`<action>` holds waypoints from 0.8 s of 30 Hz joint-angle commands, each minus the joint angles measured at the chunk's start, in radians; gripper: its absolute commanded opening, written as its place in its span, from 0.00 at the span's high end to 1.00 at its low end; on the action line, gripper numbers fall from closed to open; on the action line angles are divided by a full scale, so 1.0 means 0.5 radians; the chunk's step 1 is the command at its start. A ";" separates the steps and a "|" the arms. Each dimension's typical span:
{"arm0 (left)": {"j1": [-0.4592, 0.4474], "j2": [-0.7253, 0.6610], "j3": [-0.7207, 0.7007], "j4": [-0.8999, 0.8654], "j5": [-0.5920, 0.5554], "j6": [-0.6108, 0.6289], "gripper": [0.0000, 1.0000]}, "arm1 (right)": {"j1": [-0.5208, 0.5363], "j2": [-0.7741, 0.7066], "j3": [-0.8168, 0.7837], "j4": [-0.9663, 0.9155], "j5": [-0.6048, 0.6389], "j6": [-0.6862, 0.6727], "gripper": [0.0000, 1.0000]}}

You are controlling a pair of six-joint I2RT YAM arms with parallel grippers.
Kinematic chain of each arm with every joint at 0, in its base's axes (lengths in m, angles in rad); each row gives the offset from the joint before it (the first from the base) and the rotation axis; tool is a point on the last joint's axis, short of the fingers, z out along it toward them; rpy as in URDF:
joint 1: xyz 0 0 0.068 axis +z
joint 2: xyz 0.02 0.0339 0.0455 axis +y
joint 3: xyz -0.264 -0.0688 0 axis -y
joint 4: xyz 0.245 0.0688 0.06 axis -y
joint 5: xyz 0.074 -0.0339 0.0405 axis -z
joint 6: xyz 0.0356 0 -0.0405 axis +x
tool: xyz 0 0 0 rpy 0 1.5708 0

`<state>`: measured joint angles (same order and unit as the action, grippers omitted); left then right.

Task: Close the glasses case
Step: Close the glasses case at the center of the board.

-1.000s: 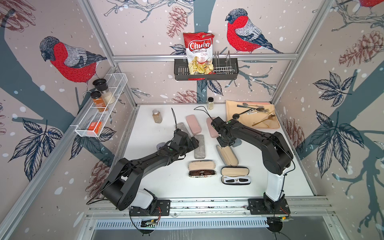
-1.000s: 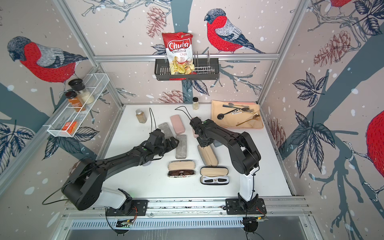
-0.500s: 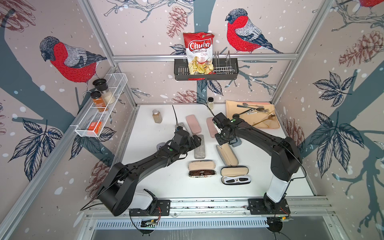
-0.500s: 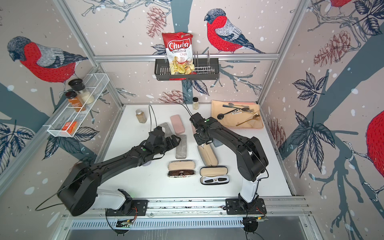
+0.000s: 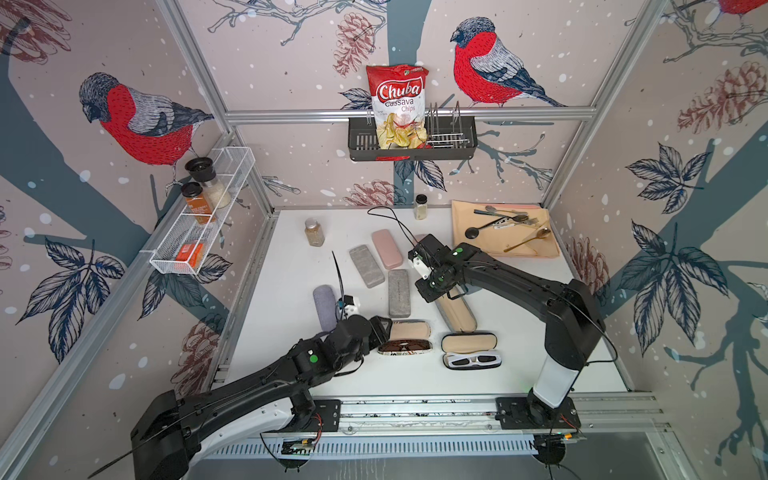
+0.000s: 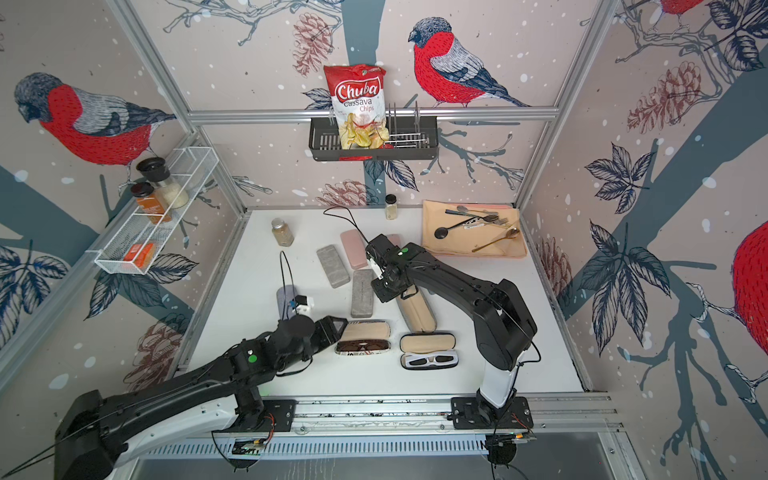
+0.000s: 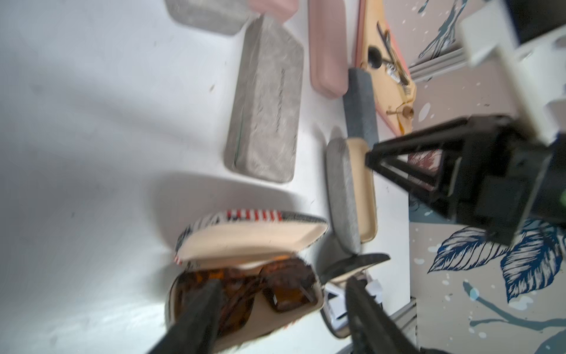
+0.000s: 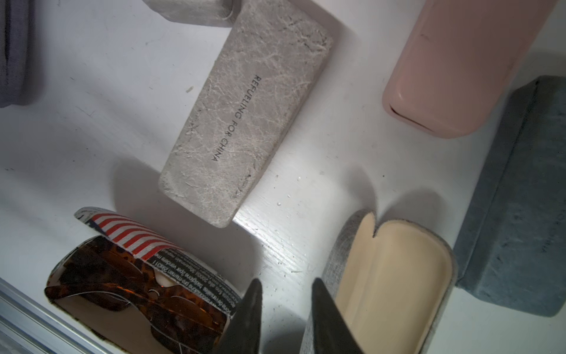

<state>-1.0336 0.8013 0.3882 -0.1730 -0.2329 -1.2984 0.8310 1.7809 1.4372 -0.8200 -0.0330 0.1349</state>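
grey case [image 8: 245,116]: "refueling for china". bag [image 5: 397,108]: "chuba cassava chips". striped glasses case [image 7: 245,242] open; left claw [image 7: 281,283] half-wide, right claw [image 8: 286,282] narrow.

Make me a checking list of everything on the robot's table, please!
Surface: white table, a few dark specks.
Job's things: three open cases: brown sunglasses case, white sunglasses case, empty case.
Clutter: closed cases, two jars, cutlery on a cloth.
Grippers: left gripper open at the brown sunglasses case; right gripper slightly open beside the empty case.
Cables: black cable loops off each wrist.
Surroundings: chips bag in wall rack; spice shelf.
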 commanded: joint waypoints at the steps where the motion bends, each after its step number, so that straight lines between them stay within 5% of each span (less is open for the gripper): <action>1: -0.217 -0.042 -0.082 -0.147 -0.272 -0.366 0.69 | 0.070 -0.011 -0.016 0.052 -0.011 0.062 0.83; 6: -0.497 0.094 -0.054 -0.186 -0.416 -0.528 1.00 | 0.143 0.020 -0.026 0.064 0.026 0.105 0.99; 12: -0.694 0.296 0.138 -0.271 -0.525 -0.575 1.00 | 0.166 0.060 -0.043 0.084 0.032 0.148 0.99; 24: -0.765 0.481 0.099 -0.146 -0.446 -0.655 1.00 | 0.167 0.176 -0.088 0.111 0.047 0.154 0.97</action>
<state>-1.4120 1.0290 0.4435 -0.2691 -0.4458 -1.6157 0.9134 1.8652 1.4044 -0.7780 -0.0177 0.2077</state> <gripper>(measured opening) 0.066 0.049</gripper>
